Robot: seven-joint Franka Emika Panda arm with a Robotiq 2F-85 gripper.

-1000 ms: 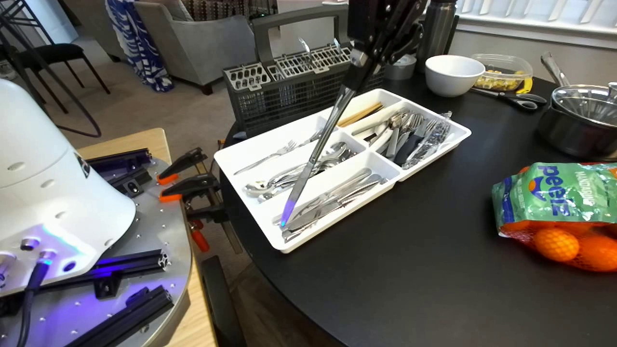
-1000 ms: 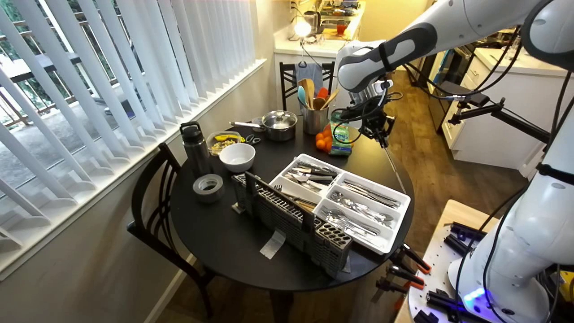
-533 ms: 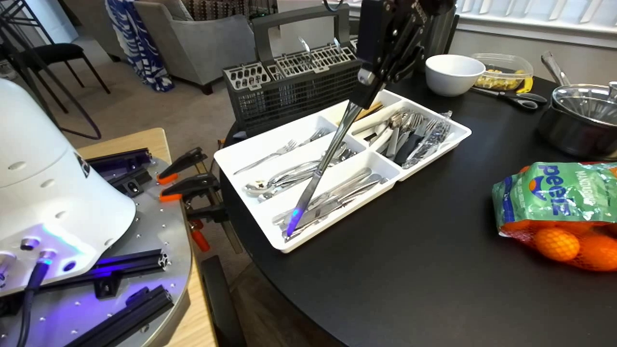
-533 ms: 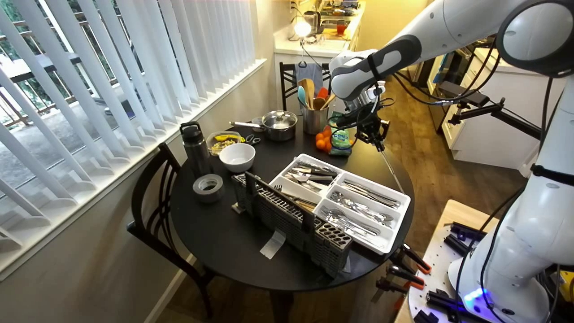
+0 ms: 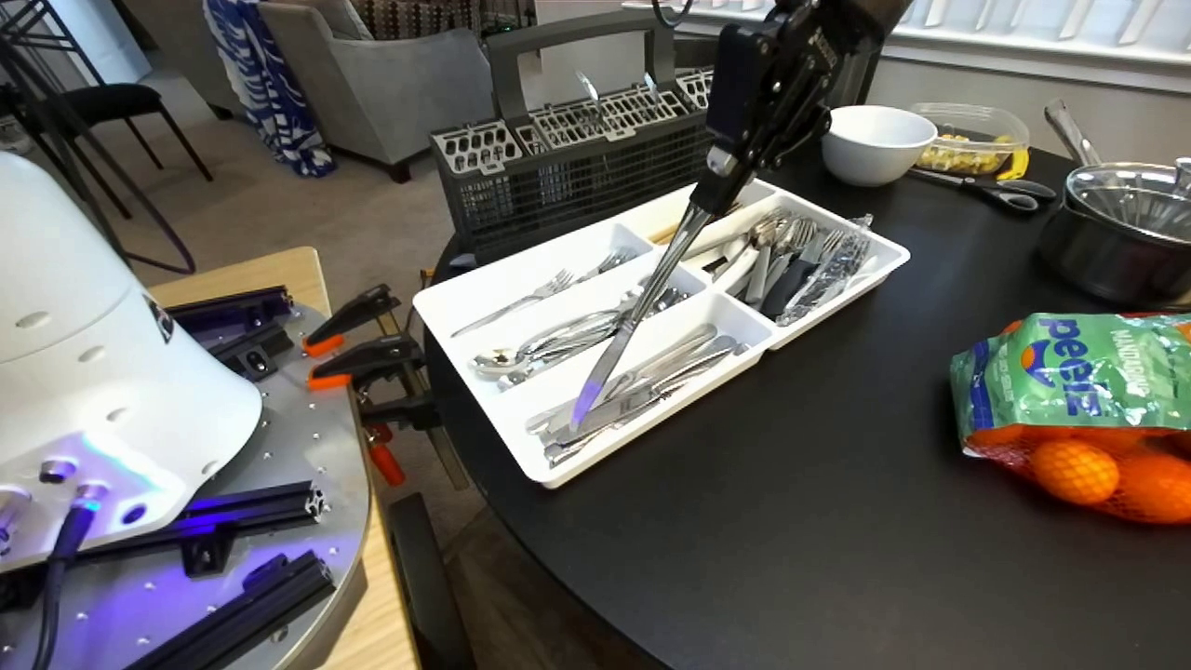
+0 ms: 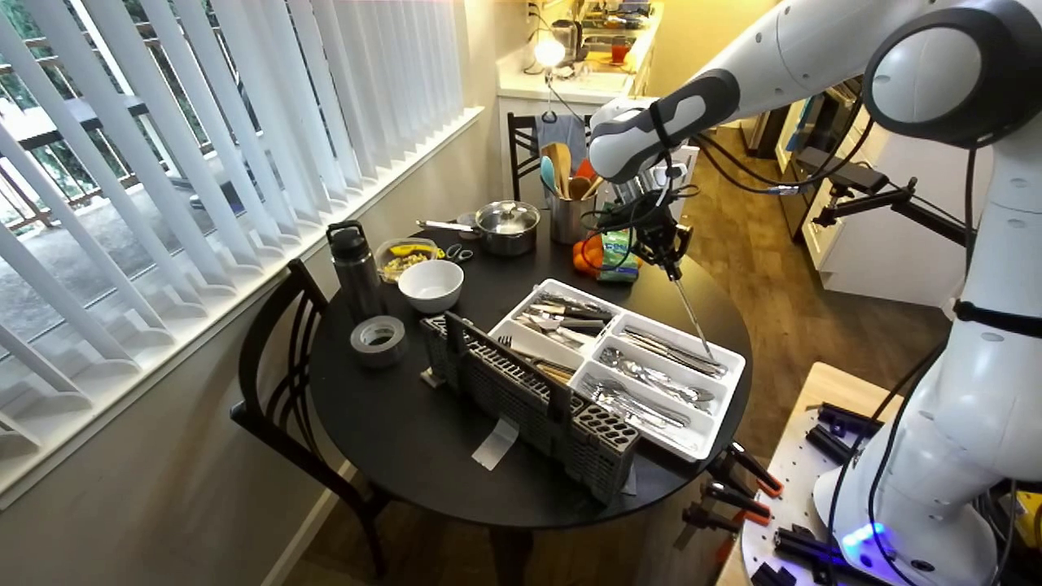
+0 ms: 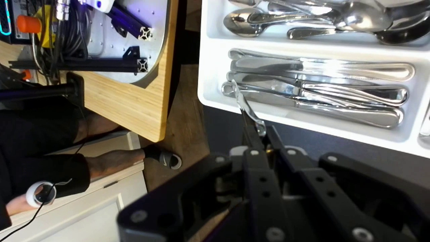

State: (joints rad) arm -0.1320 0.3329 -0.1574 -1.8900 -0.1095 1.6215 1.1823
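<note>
Knife (image 5: 629,326) swung inward over tray (image 5: 502,277), tool (image 7: 260,132) pinching it; basket (image 5: 577,191) alongside, mandarins (image 5: 1075,472) well apart

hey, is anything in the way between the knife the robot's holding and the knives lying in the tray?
Nothing visible. The gripper holds the knife slanting down, its tip appearing right over the lying knives in the white tray; whether they touch, I can't tell.

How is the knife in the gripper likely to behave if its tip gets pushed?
The knife would probably be stiff, since it looks like straight metal. It might swivel or slip in the gripper: its surface is shiny, and it is held near the handle end with most of its length sticking out.
</note>
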